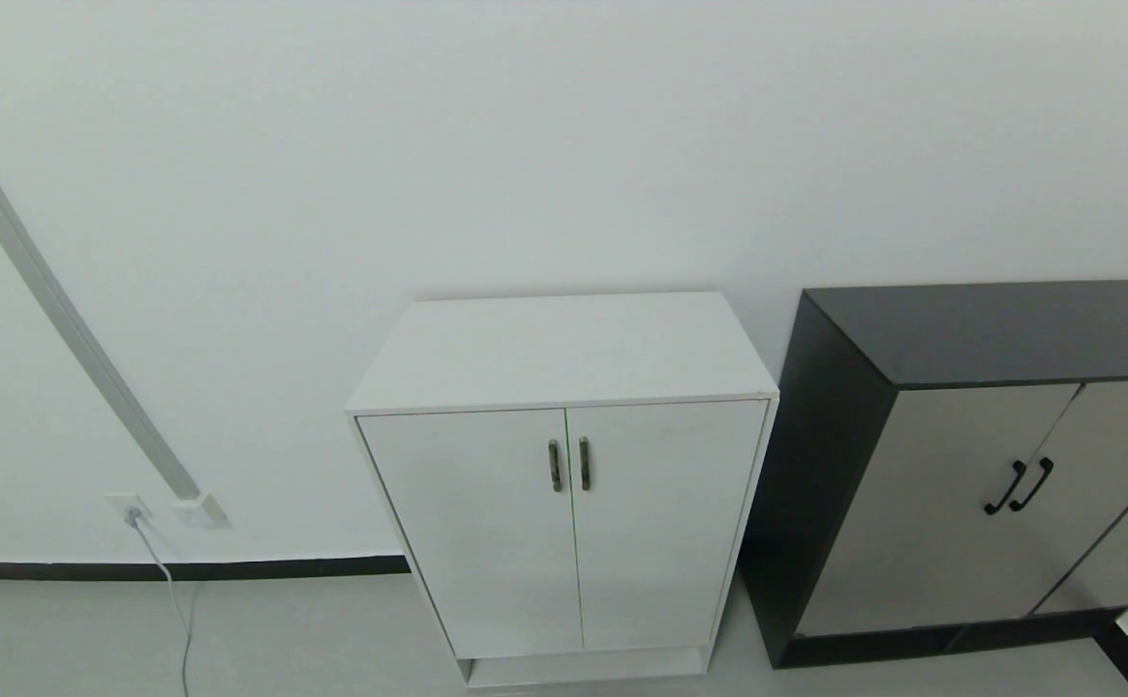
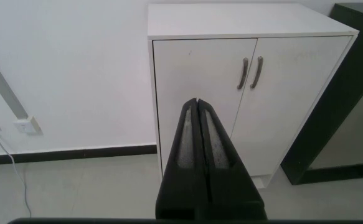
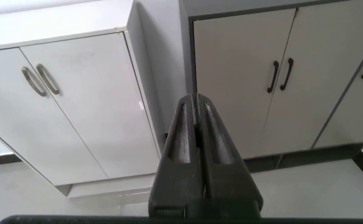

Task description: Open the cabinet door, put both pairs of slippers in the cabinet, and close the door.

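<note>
A white two-door cabinet (image 1: 564,523) stands against the wall with both doors shut. Two metal bar handles (image 1: 569,465) sit side by side at the middle seam. In the left wrist view the same cabinet (image 2: 243,93) faces my left gripper (image 2: 197,102), whose fingers are shut on nothing, some way short of the doors. My right gripper (image 3: 197,99) is also shut and empty, in front of the gap between the white cabinet (image 3: 75,112) and the dark one.
A black-framed cabinet (image 1: 970,465) with grey doors and black handles stands close to the right of the white one. A wall socket (image 1: 130,508) with a cable hanging to the floor sits at the left. A slanted white conduit (image 1: 60,310) runs up the wall.
</note>
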Robot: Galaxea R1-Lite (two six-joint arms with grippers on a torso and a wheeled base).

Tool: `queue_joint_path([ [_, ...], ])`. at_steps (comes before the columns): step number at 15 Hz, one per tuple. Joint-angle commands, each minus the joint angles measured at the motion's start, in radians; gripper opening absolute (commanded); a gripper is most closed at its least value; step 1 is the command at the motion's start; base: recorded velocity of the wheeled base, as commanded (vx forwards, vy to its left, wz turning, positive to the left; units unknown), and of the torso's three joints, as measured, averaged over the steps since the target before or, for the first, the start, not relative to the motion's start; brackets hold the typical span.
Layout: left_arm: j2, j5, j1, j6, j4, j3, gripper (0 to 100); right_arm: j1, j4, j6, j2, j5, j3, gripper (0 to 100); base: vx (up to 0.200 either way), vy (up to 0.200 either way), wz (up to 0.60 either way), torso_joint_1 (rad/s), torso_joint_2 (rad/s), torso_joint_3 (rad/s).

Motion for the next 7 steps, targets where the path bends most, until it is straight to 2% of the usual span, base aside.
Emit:
queue_joint_path([
  [1,0.001,0.000,0.000,-0.001,0.000,0.000,0,-0.001,-0.001,-0.002,0.000,0.001,0.000,0,0.000,0.000,0.00,0.000,0.00,0.000],
  [7,0.001,0.000,0.000,0.000,0.000,0.000,0,-0.001,-0.001,-0.005,0.000,-0.002,-0.002,0,0.000,0.000,0.00,0.000,0.00,0.000],
])
